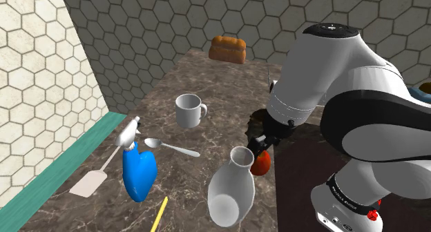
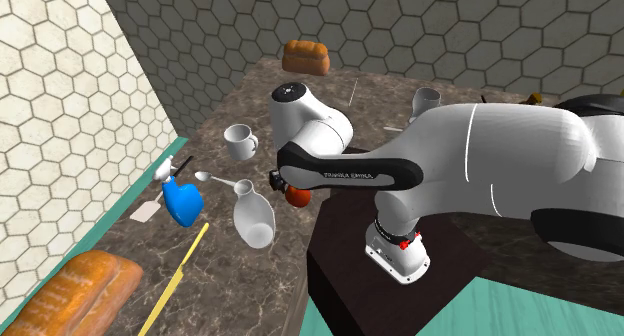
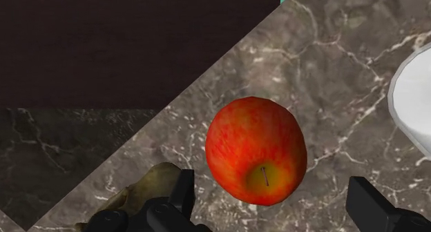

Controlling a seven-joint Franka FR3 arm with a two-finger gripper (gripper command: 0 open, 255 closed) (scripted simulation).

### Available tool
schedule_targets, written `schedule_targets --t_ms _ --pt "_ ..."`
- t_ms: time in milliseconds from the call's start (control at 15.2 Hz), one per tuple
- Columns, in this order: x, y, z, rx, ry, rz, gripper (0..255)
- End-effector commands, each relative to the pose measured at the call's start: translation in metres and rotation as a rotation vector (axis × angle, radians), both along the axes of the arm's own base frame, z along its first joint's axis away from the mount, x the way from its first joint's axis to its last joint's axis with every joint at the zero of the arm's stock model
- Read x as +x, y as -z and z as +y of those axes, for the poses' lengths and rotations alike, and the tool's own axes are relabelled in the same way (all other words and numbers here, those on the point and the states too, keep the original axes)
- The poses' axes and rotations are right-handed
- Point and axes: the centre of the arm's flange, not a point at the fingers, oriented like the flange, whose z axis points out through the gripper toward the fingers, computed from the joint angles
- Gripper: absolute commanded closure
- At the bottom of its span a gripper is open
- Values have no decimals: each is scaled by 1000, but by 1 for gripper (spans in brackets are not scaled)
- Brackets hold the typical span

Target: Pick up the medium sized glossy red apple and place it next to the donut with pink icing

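While the gripper (image 3: 272,184) hangs released over it, fingers spread to either side and touching nothing, the apple (image 3: 255,151) sits on the surface (image 3: 345,51) just beside the vase (image 1: 233,186), between the vase and the stand (image 3: 124,44); it looks light, firm and round, with a glossy skin likely to slip; a hold across its widest girth seems safest; a gentle squeeze should avoid bruising.
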Motion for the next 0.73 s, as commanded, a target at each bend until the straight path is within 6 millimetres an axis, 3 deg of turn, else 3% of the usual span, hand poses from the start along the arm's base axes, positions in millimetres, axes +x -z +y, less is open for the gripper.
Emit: schedule_targets --t_ms 0,660 --pt "0 0 0 0 0 0 255" --pt "0 -5 0 0 0 0 255"
